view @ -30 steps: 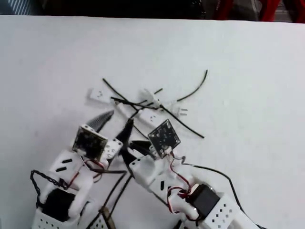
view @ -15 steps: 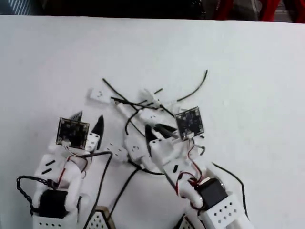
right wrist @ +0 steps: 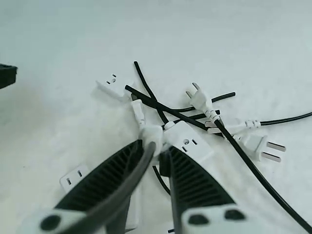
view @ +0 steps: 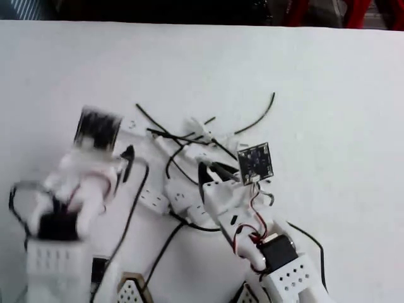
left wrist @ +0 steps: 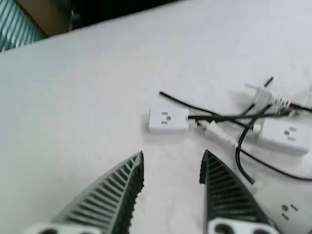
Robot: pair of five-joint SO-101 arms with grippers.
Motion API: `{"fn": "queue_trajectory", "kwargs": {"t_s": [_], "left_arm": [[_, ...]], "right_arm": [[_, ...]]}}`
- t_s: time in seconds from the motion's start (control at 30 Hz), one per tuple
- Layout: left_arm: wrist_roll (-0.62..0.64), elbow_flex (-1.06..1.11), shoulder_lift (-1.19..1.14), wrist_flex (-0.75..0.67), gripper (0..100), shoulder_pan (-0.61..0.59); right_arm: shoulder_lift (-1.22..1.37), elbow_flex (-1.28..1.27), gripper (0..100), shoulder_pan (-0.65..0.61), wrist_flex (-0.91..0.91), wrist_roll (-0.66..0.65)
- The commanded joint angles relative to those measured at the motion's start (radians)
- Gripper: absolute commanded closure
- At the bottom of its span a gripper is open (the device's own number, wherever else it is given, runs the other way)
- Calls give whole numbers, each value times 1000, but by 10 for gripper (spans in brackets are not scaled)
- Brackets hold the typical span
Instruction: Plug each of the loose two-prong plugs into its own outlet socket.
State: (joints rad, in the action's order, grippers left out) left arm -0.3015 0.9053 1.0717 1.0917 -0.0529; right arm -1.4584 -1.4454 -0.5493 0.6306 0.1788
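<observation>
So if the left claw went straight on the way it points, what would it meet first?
Probably the white outlet socket lying straight ahead of the open left claw; the table between them looks bare. Depth is unclear, so it could reach the table first.

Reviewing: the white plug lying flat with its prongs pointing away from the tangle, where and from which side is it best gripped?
Take the white plug by its moulded body, just behind the prongs, coming down from above across its sides, I'd judge. It lies flat, prongs clear of the pile; a black cord runs close beside it.
</observation>
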Motion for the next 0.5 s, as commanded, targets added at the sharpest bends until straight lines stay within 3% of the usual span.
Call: {"fn": "queue_trajectory", "kwargs": {"t_s": [0.0, 0.17, 0.23, 0.3, 0.47], "left_arm": [[-69, -258, -343, 124, 800, -7], [58, -428, -616, 258, 800, 7], [38, -445, -682, 292, 800, 7], [-103, -443, -728, 298, 800, 7], [-632, -443, -788, 302, 800, 8]], "right_arm": [[-7, 6, 982, 5, -25, 8], [-7, 6, 982, 19, -25, 8], [-7, 6, 982, 39, -25, 8], [-7, 6, 981, 58, -27, 8], [-8, 6, 981, 65, -27, 6]]}}
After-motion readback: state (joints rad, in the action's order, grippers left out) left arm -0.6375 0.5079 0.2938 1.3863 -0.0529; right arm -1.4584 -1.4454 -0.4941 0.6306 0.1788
